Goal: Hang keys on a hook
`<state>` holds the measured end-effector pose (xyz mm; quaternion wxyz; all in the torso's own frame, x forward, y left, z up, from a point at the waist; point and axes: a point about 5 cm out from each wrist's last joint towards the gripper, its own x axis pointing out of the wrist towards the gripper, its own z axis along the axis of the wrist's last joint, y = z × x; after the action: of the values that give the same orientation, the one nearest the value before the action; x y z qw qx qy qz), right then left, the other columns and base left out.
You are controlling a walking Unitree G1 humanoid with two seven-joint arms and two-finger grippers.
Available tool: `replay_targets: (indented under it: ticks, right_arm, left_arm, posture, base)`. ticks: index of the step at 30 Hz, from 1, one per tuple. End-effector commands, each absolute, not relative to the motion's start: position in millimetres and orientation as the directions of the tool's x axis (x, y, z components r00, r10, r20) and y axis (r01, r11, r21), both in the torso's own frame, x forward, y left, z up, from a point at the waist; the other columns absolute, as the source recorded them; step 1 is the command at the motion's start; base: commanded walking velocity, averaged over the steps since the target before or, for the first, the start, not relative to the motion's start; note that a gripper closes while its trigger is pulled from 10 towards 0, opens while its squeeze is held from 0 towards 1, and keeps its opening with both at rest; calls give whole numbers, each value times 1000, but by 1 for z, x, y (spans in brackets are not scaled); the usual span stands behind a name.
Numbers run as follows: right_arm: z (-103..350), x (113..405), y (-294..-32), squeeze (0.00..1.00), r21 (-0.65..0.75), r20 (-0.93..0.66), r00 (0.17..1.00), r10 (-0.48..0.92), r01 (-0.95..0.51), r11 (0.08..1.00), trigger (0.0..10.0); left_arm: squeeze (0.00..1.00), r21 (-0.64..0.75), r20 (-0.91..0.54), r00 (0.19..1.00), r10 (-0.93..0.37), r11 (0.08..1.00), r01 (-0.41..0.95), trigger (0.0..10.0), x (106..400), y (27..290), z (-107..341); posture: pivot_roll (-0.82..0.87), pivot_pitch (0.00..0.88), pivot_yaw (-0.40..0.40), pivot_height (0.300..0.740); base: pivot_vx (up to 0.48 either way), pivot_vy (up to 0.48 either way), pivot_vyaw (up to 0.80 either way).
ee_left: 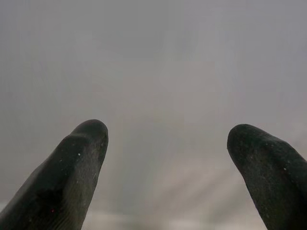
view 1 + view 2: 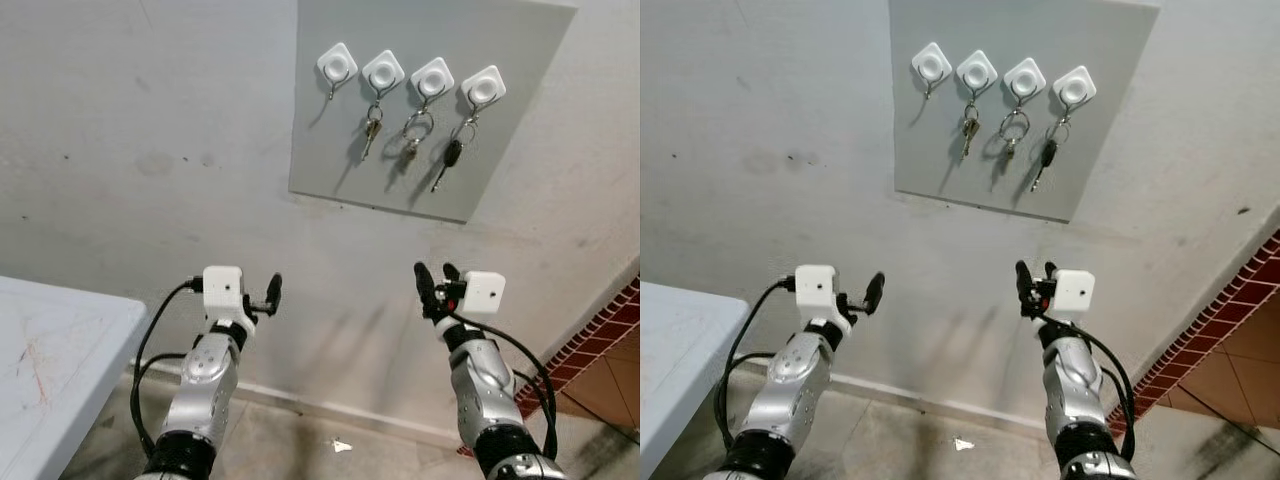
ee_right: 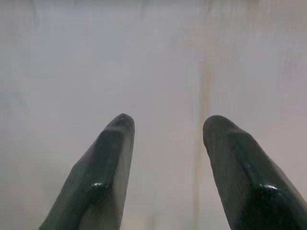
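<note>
A grey board (image 2: 500, 60) on the wall carries four white hooks in a row. The leftmost hook (image 2: 337, 68) is bare. From the second hook hang silver keys (image 2: 371, 132), from the third a key ring with keys (image 2: 414, 137), and from the fourth a black-headed key (image 2: 451, 156). Both arms are raised toward the wall, well below the board. My left gripper (image 2: 272, 293) is open and holds nothing, its fingers (image 1: 81, 163) spread wide before the plain wall. My right gripper (image 2: 433, 279) is also open and empty, with its fingertips (image 3: 120, 132) apart.
The corner of a white table (image 2: 50, 350) stands at the lower left. A red brick-tiled strip (image 2: 600, 330) runs along the lower right. Below the arms lies grey floor with a small white scrap (image 2: 341, 446) near the baseboard.
</note>
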<state>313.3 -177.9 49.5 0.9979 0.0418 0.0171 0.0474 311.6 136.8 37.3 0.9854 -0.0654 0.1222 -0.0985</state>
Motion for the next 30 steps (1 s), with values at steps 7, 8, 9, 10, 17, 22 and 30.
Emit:
replay_targets:
  ticks: [7,8,9,10,17,22,30]
  right_arm:
    - [-12,268,-184,0,12,-360,930,80,-81,997,10000]
    - [-23,259,-183,0,0,-418,906,72,-79,997,10000]
    - [-25,257,-183,0,-3,-428,901,70,-79,997,10000]
    - [-30,251,-182,0,-7,-459,885,77,-90,996,10000]
    - [-65,207,-181,0,10,-646,761,58,-68,998,10000]
    - [-82,179,-187,0,-34,-745,667,26,-76,997,10000]
    - [-94,151,-195,0,-23,-811,585,-16,-5,1000,10000]
  left_arm:
    - [0,-153,-455,875,-168,982,110,10000,276,148,-16]
    - [0,-143,-493,854,-167,984,109,10000,267,149,-24]
    - [0,-141,-500,850,-166,984,109,10000,266,150,-26]
    - [0,-139,-527,835,-157,985,97,10000,261,151,-31]
    - [0,-123,-656,747,-109,992,37,10000,228,157,-58]
    - [0,-100,-738,671,-69,995,-8,10000,201,164,-75]
    - [0,-85,-770,634,-69,996,5,10000,183,168,-84]
  posture:
    - [-3,0,-1,740]
    - [-5,0,3,740]
    - [-5,0,3,740]
    - [-8,0,4,740]
    - [-10,0,1,740]
    - [-11,0,2,740]
    - [-20,0,13,740]
  base:
    - [0,0,0]
    - [0,0,0]
    - [0,0,0]
    - [0,0,0]
    - [0,0,0]
    - [0,0,0]
    - [0,0,0]
